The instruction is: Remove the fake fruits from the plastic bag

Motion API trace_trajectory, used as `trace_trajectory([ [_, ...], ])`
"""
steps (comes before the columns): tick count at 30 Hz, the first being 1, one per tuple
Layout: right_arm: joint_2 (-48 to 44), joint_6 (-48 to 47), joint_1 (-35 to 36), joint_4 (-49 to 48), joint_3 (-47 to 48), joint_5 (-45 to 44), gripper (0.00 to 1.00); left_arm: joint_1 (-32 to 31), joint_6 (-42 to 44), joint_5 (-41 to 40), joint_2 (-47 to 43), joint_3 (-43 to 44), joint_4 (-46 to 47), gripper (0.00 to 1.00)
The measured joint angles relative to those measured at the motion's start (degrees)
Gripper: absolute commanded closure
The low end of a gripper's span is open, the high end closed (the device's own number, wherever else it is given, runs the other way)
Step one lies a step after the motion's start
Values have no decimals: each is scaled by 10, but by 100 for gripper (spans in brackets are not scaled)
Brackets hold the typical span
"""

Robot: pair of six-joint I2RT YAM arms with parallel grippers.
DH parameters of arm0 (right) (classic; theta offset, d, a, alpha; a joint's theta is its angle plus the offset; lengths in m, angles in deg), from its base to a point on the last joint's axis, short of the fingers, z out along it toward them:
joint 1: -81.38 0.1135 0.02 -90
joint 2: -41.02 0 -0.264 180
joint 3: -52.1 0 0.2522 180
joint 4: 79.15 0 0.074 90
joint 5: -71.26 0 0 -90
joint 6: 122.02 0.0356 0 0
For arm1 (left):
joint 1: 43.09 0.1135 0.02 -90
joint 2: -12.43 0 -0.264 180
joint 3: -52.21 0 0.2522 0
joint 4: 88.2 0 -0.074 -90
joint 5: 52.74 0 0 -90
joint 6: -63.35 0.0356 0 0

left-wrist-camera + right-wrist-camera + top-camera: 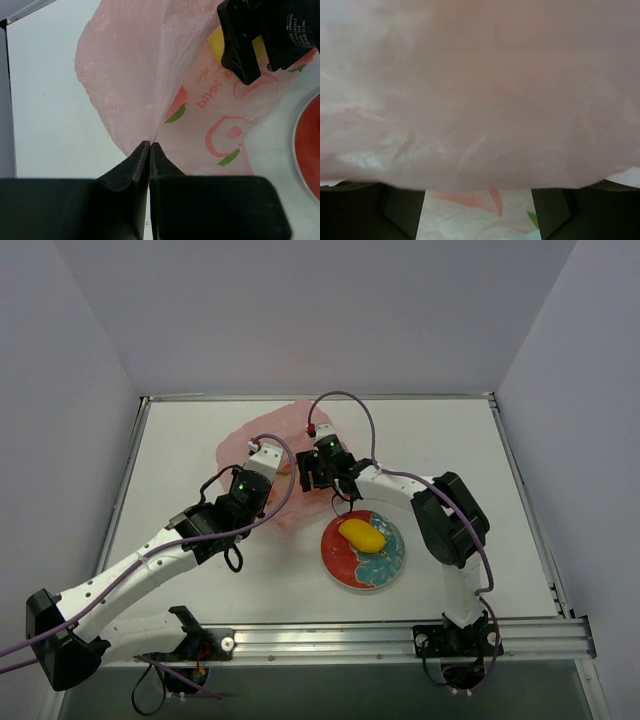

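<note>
Pinching a raised fold of the pink plastic bag (150,90), the left gripper (150,146) has its jaws pressed together on the thin film, with no gap between them; the bag lies crumpled on the white table (440,440), beyond the arms and up-left of the plate (340,565); the right gripper (318,476) sits at the bag's near right edge, just beside the left one; in its own wrist view the film drapes over most of the frame, its fingers (400,212) stand wide apart with their tips hidden, so whether they hold anything cannot be told; one yellow fruit (362,536) rests on the plate; another yellow fruit (216,42) shows through the bag beside the right gripper.
</note>
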Motion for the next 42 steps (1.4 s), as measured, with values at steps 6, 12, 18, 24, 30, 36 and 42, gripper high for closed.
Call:
trace_trajectory([
  [6, -62, 3, 3, 1, -50, 8, 60, 0, 0, 0, 0, 0, -1, 98],
  [12, -213, 15, 34, -2, -151, -3, 58, 0, 0, -3, 0, 0, -1, 98],
  [18, -330, 36, 50, -1, -246, -8, 55, 0, 0, -5, 0, 0, -1, 98],
  [24, -391, 52, 70, 37, -309, -15, 54, 0, 0, -6, -1, 0, -1, 98],
  [30, -433, 65, 99, 59, -348, -15, 52, 0, 0, -10, -1, 0, -1, 98],
  [36, -439, 77, 135, 70, -373, -15, 47, 0, 0, -13, -1, 0, -2, 98],
  [42, -424, 82, 150, 74, -374, -21, 0, 0, 0, -13, -1, 0, -2, 98],
])
